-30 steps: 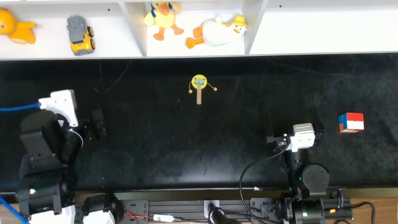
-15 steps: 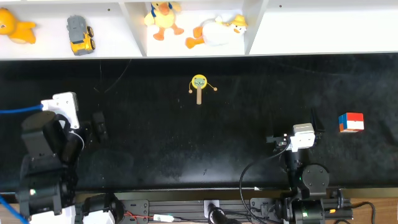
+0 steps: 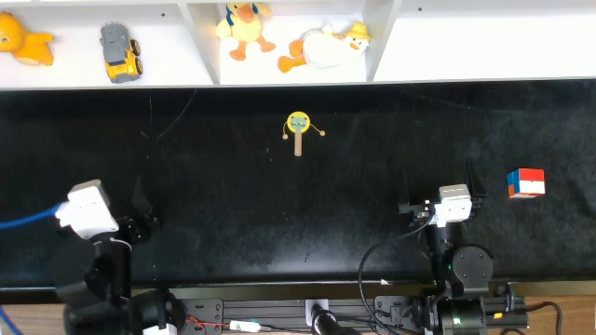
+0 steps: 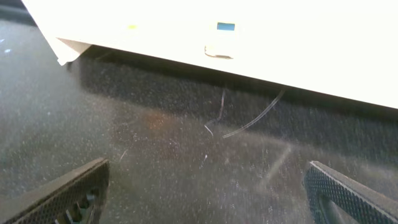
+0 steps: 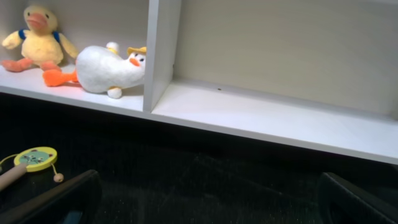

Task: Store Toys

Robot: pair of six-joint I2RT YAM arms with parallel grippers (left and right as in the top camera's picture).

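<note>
Left wrist view: the left gripper holds its jaws wide apart over the black mat. Beyond the fingertips, the mat runs up to the white front edge of the shelf. In the top view this gripper sits at 8 o'clock on the mat, near the left border and well apart from every toy.

Right wrist view: the right gripper also holds its jaws wide apart over the mat. It sits at 4 o'clock on the mat in the top view. The colour cube lies near it at 3 o'clock, close to the right border of the mat. The rattle drum lies at 12 o'clock on the mat, at 10 o'clock from the right gripper and well apart from it. Its handle points toward 6 o'clock, and a narrow strip of mat separates its head from the shelf edge.

A broad stretch of mat runs between the two grippers and from them up to the shelf. The shelf spans the 12 o'clock edge. Its left compartment holds a yellow duck and a toy truck, which stand apart. The middle compartment holds a plush duckling and a white plush duck side by side. The right compartment faces the right gripper, with a white divider along one side.
</note>
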